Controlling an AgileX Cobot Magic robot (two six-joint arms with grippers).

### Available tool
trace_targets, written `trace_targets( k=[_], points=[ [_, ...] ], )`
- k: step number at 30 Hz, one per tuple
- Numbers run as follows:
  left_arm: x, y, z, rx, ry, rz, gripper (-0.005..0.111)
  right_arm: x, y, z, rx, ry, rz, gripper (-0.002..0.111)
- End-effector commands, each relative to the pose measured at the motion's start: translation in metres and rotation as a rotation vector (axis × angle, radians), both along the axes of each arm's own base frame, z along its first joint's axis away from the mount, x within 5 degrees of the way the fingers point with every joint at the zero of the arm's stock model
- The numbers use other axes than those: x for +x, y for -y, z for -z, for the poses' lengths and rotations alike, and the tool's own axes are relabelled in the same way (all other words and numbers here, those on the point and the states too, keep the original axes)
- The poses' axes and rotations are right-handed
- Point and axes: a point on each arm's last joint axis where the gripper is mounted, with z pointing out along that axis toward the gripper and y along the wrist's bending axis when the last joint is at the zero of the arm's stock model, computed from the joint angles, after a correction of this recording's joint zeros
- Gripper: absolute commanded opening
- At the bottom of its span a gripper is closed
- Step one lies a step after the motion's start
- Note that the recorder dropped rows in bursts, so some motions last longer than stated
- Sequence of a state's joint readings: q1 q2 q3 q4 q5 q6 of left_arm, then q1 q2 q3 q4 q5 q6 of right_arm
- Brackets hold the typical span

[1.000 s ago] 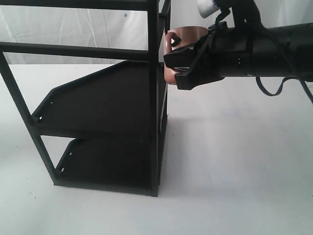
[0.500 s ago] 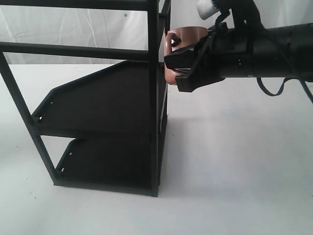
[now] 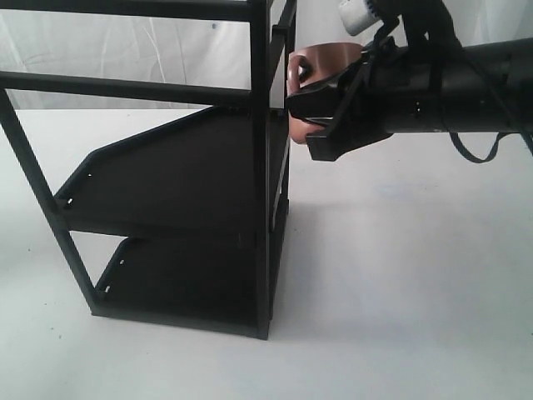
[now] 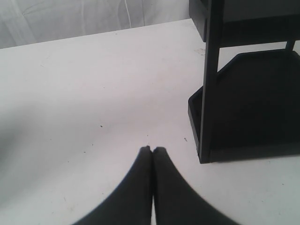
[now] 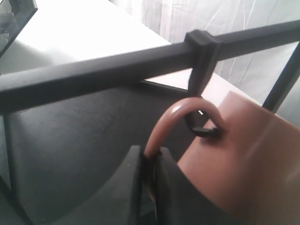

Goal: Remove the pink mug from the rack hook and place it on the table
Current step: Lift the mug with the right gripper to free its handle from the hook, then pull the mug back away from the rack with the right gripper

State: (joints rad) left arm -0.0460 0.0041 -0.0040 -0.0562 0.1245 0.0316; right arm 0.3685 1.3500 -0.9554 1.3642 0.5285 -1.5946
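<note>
The pink mug [image 3: 326, 57] hangs beside the rack's upright post, its body [image 5: 248, 154] lying close to the right wrist camera. Its loop handle [image 5: 174, 117] still has the black rack hook [image 5: 202, 129] threaded through it; the hook drops from a clamp on the rack bar. My right gripper [image 3: 296, 96] [image 5: 150, 158] is shut on the lower part of the handle. Out of the exterior view, my left gripper [image 4: 152, 149] is shut and empty, well above the white table [image 4: 93, 93] near the rack's foot.
The tall black rack [image 3: 166, 175] with two dark shelves stands on the table [image 3: 400, 267], and its lower corner [image 4: 206, 117] is close to the left gripper. Bare tabletop stretches right of the rack, under the right arm.
The right gripper and the mug have shifted slightly right, away from the rack post. The left arm has not moved.
</note>
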Motion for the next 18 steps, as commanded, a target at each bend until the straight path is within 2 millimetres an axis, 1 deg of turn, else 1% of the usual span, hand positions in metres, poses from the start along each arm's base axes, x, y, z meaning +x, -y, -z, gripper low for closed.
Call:
trace_targets(
  k=[1, 10, 15, 18],
  points=[
    [0.000, 0.000, 0.002, -0.003, -0.005, -0.005, 0.000, -0.002, 0.002, -0.004, 0.010, 0.005, 0.016, 0.000],
    [0.000, 0.000, 0.002, -0.003, -0.005, -0.005, 0.000, -0.003, 0.005, -0.008, 0.008, 0.025, 0.051, 0.000],
    [0.000, 0.000, 0.002, -0.003, -0.005, -0.005, 0.000, -0.010, 0.009, -0.015, -0.033, 0.068, 0.043, 0.000],
    [0.000, 0.000, 0.002, -0.003, -0.005, -0.005, 0.000, -0.011, 0.013, -0.018, -0.042, 0.060, 0.087, 0.000]
  ],
)
